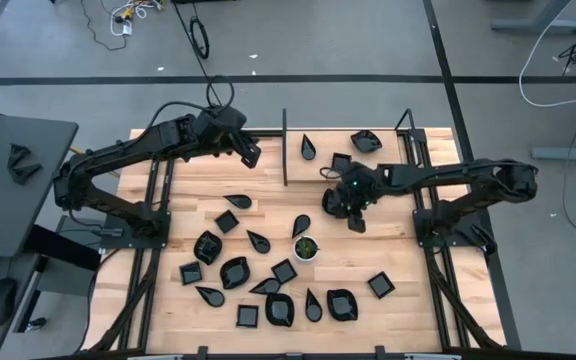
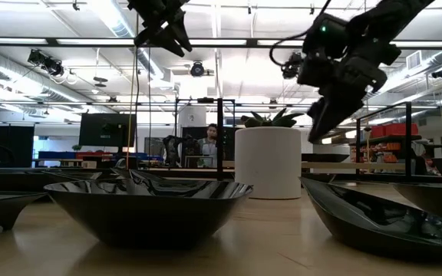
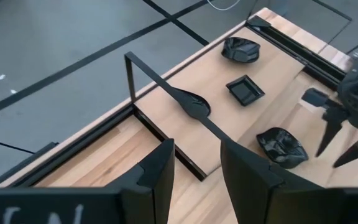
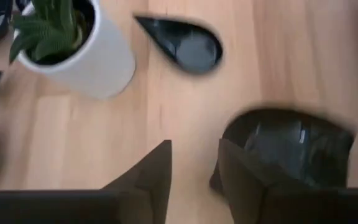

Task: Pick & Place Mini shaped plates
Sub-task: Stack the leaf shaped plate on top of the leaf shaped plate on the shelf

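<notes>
The mini shaped plates, small glossy black dishes, lie flat on the wooden table [image 1: 388,250]. Several are scattered across the near middle [image 1: 234,271]. A teardrop plate [image 1: 309,147], a square plate [image 3: 245,89] and a leaf plate [image 3: 240,48] sit at the far right. My right gripper [image 4: 194,168] stands open, pointing down over the table's middle. Another leaf plate [image 4: 291,149] lies just beside its fingers, and a teardrop plate [image 4: 185,46] lies farther on. My left gripper [image 3: 197,168] hangs open and empty, high over the far left.
A small white pot [image 1: 307,247] with a green plant stands among the plates near the middle. A thin black upright bar [image 1: 285,150] divides the table's far part. Black frame rails [image 1: 153,220] run along both sides. Bare wood lies at the far left [image 1: 198,180].
</notes>
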`<act>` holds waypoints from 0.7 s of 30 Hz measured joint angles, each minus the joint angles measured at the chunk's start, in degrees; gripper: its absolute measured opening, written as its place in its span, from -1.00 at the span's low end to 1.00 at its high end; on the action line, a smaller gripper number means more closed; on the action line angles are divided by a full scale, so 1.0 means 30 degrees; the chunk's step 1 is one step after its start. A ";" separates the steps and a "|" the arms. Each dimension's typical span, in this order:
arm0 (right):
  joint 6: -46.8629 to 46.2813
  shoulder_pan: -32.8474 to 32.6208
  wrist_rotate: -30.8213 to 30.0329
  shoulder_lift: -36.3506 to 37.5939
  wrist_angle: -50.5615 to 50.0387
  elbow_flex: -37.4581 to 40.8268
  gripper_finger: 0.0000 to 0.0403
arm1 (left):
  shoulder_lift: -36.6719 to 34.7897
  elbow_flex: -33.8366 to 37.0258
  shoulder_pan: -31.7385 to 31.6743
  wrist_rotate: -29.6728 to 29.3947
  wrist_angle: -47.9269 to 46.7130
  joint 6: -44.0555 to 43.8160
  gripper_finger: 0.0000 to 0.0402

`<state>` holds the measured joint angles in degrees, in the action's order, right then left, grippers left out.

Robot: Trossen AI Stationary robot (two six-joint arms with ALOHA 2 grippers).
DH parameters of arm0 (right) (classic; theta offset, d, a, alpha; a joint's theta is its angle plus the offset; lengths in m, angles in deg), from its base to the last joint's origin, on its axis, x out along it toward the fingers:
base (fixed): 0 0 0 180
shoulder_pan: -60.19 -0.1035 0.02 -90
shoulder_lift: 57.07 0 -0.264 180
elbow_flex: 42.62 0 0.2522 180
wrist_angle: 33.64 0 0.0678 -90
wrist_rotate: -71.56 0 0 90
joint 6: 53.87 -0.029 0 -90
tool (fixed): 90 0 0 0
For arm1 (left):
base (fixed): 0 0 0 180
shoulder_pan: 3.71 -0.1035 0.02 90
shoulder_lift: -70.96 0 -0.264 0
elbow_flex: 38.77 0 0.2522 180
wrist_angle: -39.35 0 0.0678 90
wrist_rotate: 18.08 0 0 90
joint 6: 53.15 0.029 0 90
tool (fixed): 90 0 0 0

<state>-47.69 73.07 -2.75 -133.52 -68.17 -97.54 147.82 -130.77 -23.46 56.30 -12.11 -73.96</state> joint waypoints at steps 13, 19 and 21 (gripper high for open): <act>-0.0767 -0.2193 -0.5072 -0.0051 0.3245 0.2155 -0.35 | 0.0000 0.0000 -0.0022 0.0158 -0.0035 0.0667 -0.33; -0.1295 -0.2957 -0.5703 -0.1193 0.4110 0.2142 -0.25 | 0.0000 0.0000 -0.0022 0.0164 -0.0078 0.2810 -0.33; -0.1443 -0.3172 -0.6500 -0.1858 0.4134 0.2091 -0.24 | 0.0000 0.0000 -0.0022 0.0174 -0.0175 0.3199 -0.33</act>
<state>-52.02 63.55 -22.25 -139.09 -55.77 -91.26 147.82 -130.77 -23.53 56.83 -12.63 -64.36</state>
